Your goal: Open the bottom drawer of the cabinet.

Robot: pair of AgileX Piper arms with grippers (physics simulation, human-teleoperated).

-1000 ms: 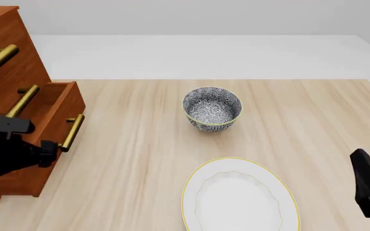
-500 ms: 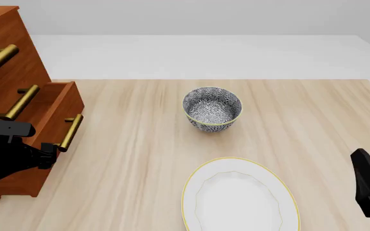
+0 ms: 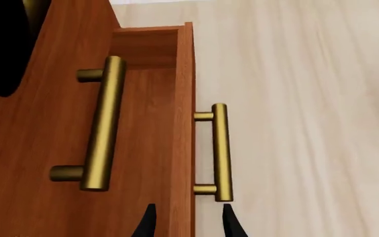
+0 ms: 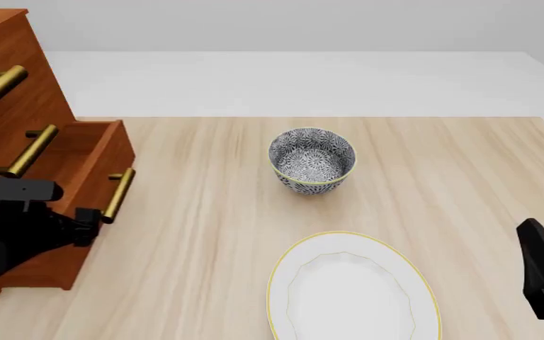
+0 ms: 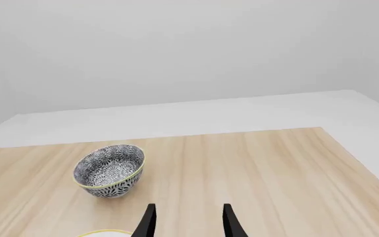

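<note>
- At the bench's [image 4: 215,212] left edge stands the cabinet [image 4: 12,85], three brass handles on its front.
- The bottom drawer [image 4: 83,159] projects partway out of the cabinet base.
- Plate [image 4: 353,290] sits near me; patterned bowl [image 4: 312,159] beyond it.
- My left pincer [image 3: 188,224] is spread, fingertips straddling the drawer front just below its handle [image 3: 220,150].
- My right pincer [image 5: 188,222] is spread, gripping nothing.

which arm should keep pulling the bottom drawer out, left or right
Left. The left gripper sits right at the bottom drawer by its brass handle, while the right gripper is far across the table, facing the bowl.
</note>
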